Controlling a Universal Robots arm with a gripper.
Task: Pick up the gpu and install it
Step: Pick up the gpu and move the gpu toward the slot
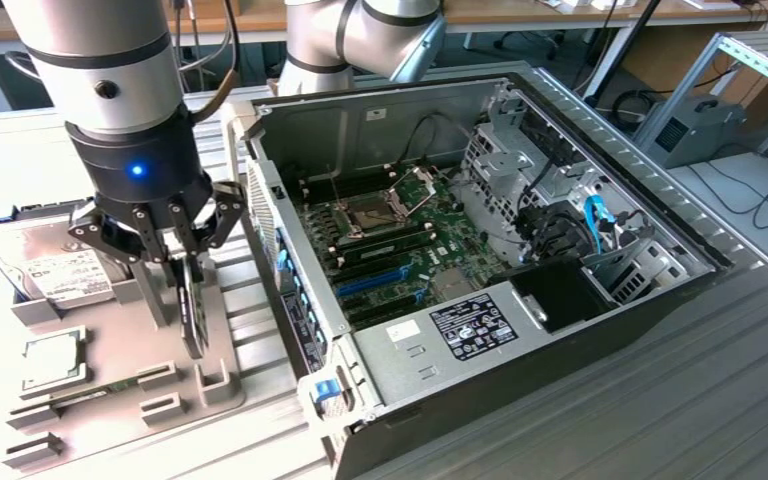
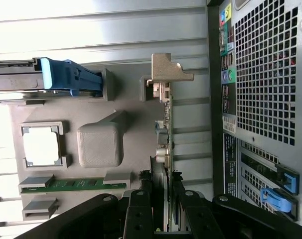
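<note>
Gripper (image 2: 162, 183) part-closed, pinching gpu (image 2: 164, 127) by long edge; card upright on edge at grey tray (image 1: 111, 335), 9 o'clock from open PC case (image 1: 261, 190), exterior view. Probably light, stiff, fragile: hold board edges, avoid components.

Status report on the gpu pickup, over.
Gripper closed on the gpu. Card standing on edge over the tray, not yet in the computer case. Path between them looks clear.

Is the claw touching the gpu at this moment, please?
Touching. In the wrist view, the claw has a finger pressed against each face of the gpu, with no gap on either side.
</note>
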